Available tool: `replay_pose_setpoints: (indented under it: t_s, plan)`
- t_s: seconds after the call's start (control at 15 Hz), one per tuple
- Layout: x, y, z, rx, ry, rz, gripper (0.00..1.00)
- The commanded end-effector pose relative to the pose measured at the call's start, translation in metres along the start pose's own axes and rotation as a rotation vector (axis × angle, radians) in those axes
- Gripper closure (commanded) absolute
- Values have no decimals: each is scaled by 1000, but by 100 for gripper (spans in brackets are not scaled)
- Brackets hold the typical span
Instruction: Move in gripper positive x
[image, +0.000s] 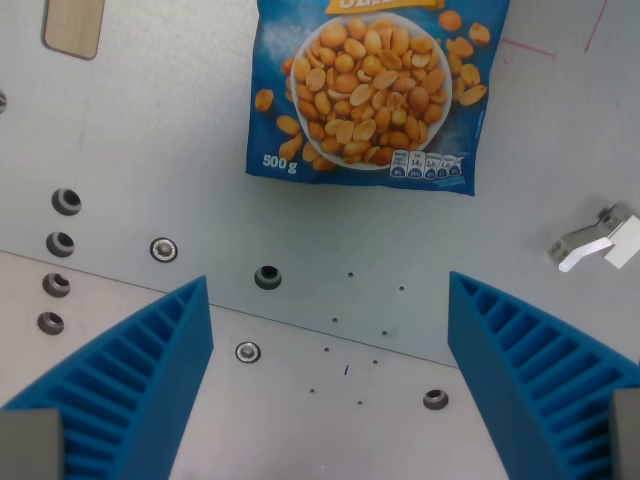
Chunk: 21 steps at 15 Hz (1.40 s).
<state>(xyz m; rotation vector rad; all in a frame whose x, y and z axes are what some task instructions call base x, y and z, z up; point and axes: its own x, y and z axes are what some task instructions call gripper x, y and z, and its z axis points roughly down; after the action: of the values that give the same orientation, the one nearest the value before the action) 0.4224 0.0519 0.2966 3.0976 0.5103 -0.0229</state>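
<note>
hovering above grey metal surface (420, 240), pincer (330, 390) spread wide apart, nothing between blue ribbed fingers (140, 380). task names no object, only shift along pincer's own positive x; single frame gives no axis, so progress cannot be judged. peanut bag (370, 90) lies flat at surface's top edge, well apart from fingers, partly cut off. wooden piece (72, 25) at top-left corner. small white clip (600, 240) near right edge. bolt holes (267, 277) scattered left and centre.

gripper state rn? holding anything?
Gripper: open, blue fingers spread wide, nothing between them. Peanut bag lies ahead on the table, untouched.
</note>
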Motion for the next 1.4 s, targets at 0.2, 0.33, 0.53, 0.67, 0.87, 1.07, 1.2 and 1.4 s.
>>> replay_pose_setpoints:
  t_s: [0.2,0.33,0.53,0.67,0.87,1.07,1.2,1.4]
  plan:
    - [15,0,-3,-2,7,0,0]
    - [25,0,-3,-2,7,0,0]
    - [40,0,-3,-2,7,0,0]
    - [50,0,-3,-2,7,0,0]
    - [65,0,-3,-2,7,0,0]
    - [80,0,-3,-2,7,0,0]
    - [90,0,-4,-2,7,0,0]
    - [105,0,-4,-2,7,0,0]
